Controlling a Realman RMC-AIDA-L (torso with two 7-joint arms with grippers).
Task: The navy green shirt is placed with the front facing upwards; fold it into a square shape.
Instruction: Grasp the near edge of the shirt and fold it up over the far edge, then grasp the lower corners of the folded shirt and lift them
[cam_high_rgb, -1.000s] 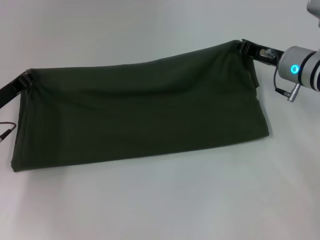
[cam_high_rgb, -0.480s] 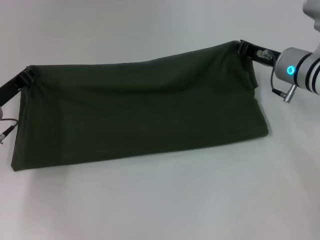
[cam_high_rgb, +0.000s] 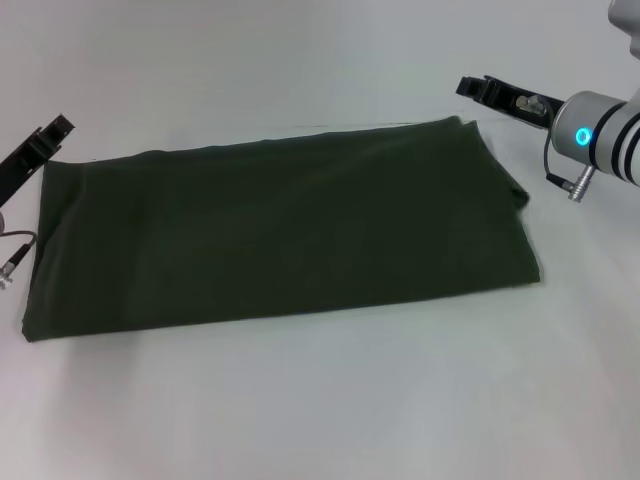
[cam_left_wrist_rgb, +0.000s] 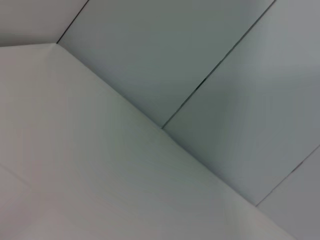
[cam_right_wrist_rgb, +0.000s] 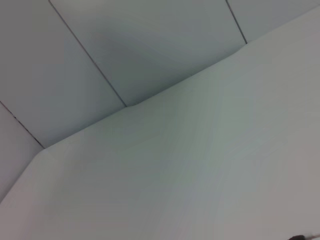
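Our left gripper (cam_high_rgb: 55, 131) hangs just off the far left corner of the navy green shirt (cam_high_rgb: 280, 235), holding nothing; we cannot tell how its fingers stand. The shirt lies flat on the white table (cam_high_rgb: 330, 400) as a long folded band. Our right gripper (cam_high_rgb: 472, 86) hovers by the shirt's far right corner, likewise empty. That corner's bunched layers could skew the next fold. No lettering or label shows.

Pale table surface (cam_left_wrist_rgb: 100, 175) meeting grey panelled wall (cam_left_wrist_rgb: 200, 60), dark seams.
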